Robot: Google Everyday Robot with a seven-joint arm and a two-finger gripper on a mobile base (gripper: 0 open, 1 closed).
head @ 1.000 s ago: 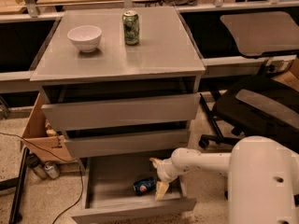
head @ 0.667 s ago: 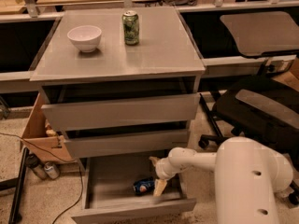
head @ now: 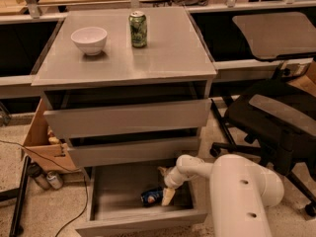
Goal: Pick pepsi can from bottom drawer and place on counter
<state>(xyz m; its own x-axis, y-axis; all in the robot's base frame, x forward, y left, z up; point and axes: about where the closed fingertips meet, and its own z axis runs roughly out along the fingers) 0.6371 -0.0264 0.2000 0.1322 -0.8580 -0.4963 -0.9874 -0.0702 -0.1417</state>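
The bottom drawer (head: 143, 220) stood pulled out at the foot of the frame, leaving its inside open to a reach from the right. The pepsi can (head: 151, 197) lay on its side on the drawer floor, not yet on the counter (head: 163, 53). The arm (head: 197, 168) stretched leftward from the lower right. Its gripper (head: 165, 184) was inside the drawer, jaws apart (nothing between them), the nearer finger just beside the can.

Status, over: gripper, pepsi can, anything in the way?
Gripper inside bottom drawer, beside pepsi can. Can lying on drawer floor. Counter holds bowl, green can.
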